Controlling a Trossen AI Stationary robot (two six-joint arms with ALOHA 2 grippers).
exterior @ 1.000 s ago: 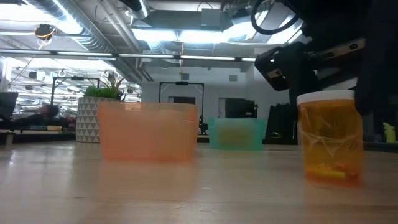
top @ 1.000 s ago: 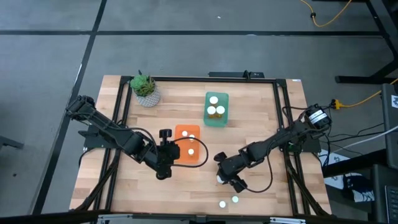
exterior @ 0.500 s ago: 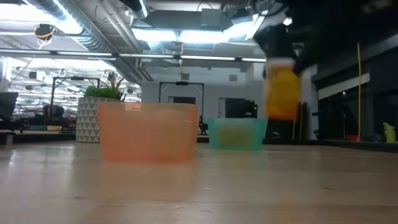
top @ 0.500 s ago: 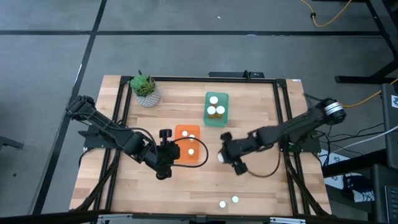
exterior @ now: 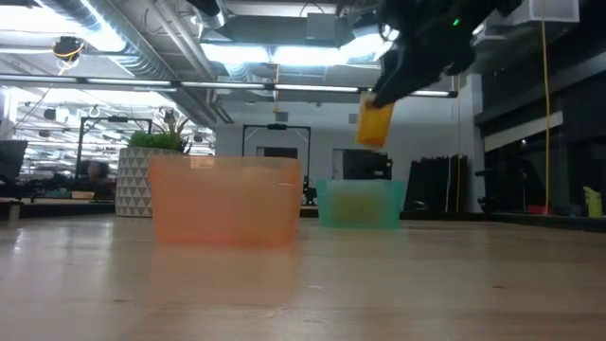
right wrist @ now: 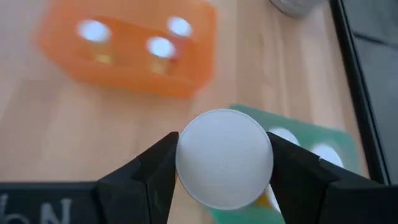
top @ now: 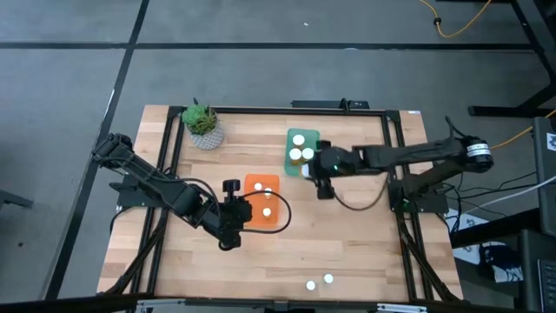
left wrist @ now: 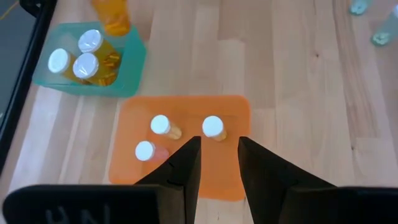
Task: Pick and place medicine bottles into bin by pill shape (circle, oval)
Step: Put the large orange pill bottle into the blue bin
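My right fingers (right wrist: 221,180) held a bottle (right wrist: 224,158) above the green bin's (top: 301,166) edge, left fingers (left wrist: 219,162) narrow over the orange bin (left wrist: 236,109); released early, it could have hit the rim and fallen onto the desk (top: 365,252).

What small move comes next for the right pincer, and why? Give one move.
Probably ease sideways until fully over the green bin, then lower. The right pincer grips a wide white-capped bottle held high at the bin's edge, where three similar bottles already stand.
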